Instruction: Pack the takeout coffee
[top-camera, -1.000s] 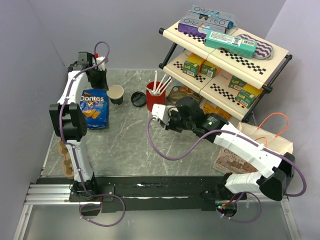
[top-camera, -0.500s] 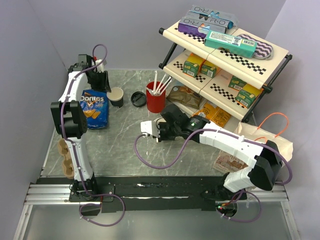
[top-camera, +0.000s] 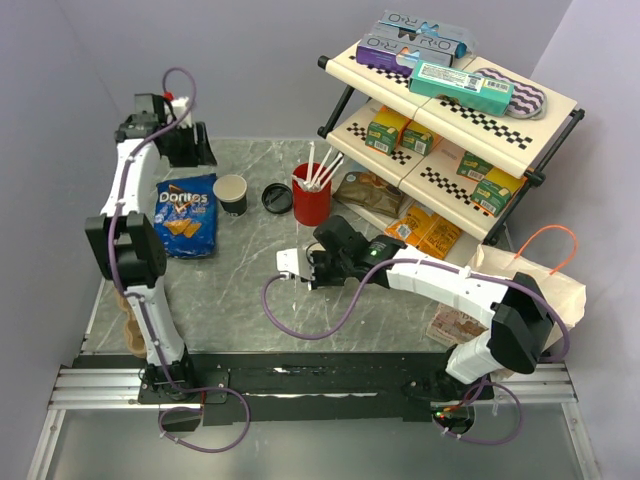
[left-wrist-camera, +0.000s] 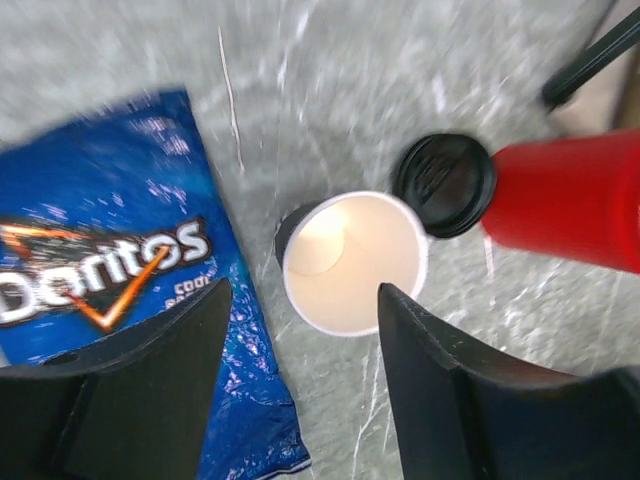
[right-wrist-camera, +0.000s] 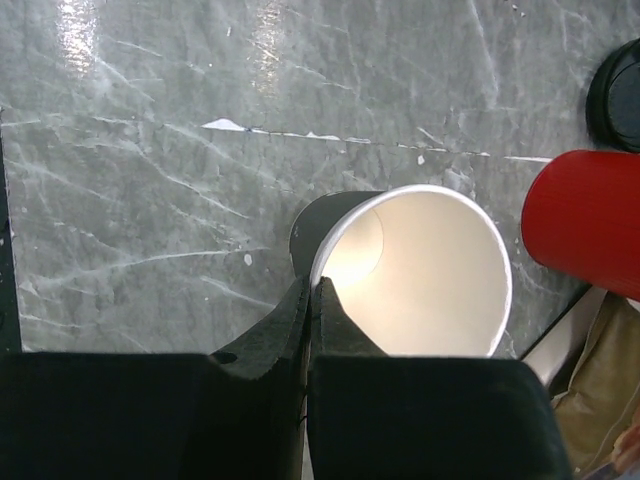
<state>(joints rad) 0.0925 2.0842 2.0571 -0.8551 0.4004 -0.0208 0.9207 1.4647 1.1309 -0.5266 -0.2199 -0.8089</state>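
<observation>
The takeout coffee cup (top-camera: 231, 192) stands upright and uncovered on the marble table, cream inside with a dark sleeve. Its round black lid (top-camera: 276, 197) lies flat just to its right. My left gripper (top-camera: 190, 150) hovers over the cup, open and holding nothing. From the left wrist, the cup (left-wrist-camera: 352, 262) and lid (left-wrist-camera: 445, 185) lie below the spread left gripper (left-wrist-camera: 305, 290). My right gripper (top-camera: 287, 264) is shut over the middle of the table, apart from the cup. In the right wrist view the right gripper (right-wrist-camera: 312, 283) pinches the rim of a second cup (right-wrist-camera: 420, 270).
A red cup (top-camera: 311, 200) with white straws stands right of the lid. A blue Doritos bag (top-camera: 186, 215) lies left of the coffee cup. A two-tier snack rack (top-camera: 450, 110) fills the back right. A brown paper bag (top-camera: 545, 285) sits at the right and a cardboard cup carrier (top-camera: 130, 315) at the left edge.
My left gripper has opened and risen a little, still over the cup. My right arm has swung its shut gripper away from the red cup toward the middle of the table.
</observation>
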